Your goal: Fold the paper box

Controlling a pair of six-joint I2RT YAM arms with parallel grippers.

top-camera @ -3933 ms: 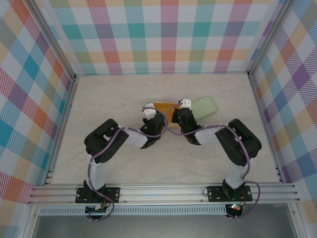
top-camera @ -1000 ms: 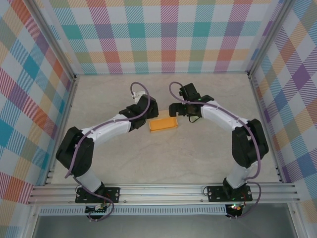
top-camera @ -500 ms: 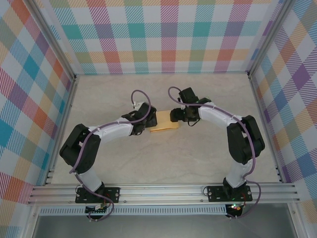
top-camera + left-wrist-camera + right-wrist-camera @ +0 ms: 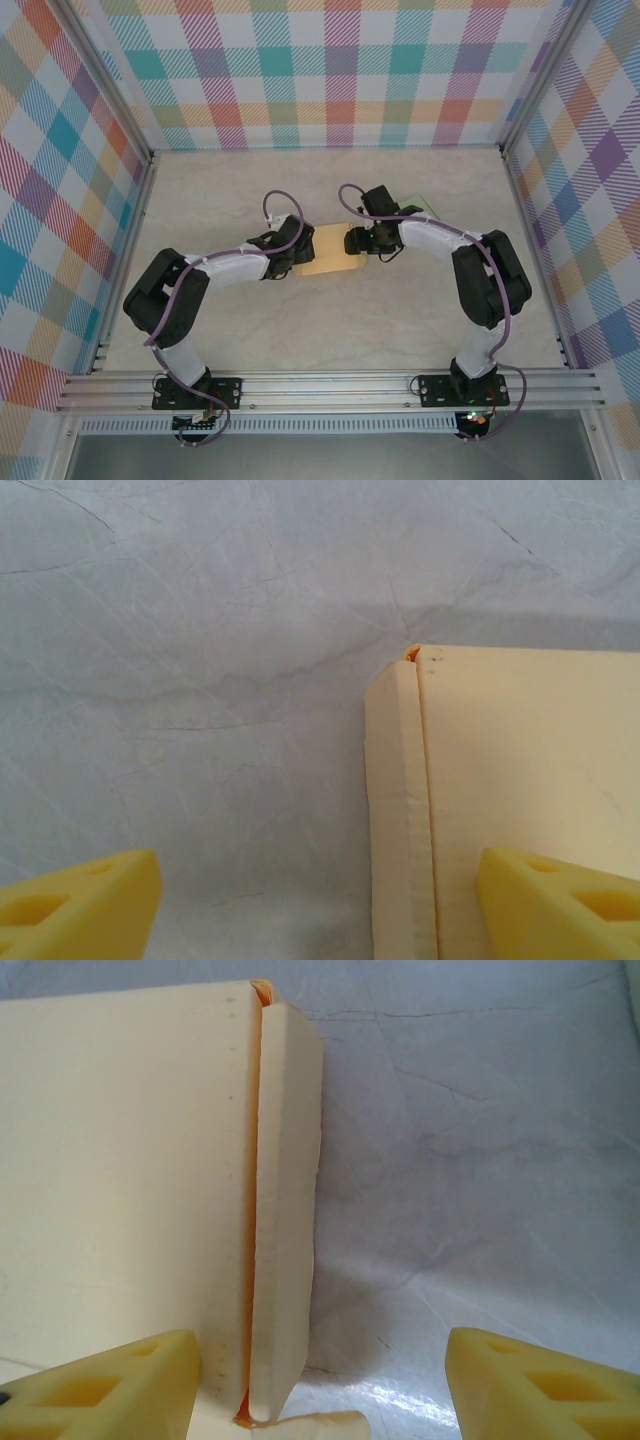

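The left gripper stands open. Its two yellow fingertips are wide apart and touch nothing that can be seen. One fingertip hangs above the top panel of the paper box and the other hangs above the bare table just beside the box. The box's left side flap lies between them, folded in along the edge of the panel.

The right gripper is open too, its jaws spread wide. One yellow fingertip is over the box's panel and the other is over the table beside the box. The right side flap runs between them. This narrow strip stands a little up from the panel, and a thin orange line shows in the crease.

The paper box is pale yellow and lies flat on the marbled table, about in the middle, between the two grippers. Each gripper is at one short end of the box, the left arm reaching to its left end and the right arm to its right end. Checked walls in many colours stand well apart from the box on three sides.
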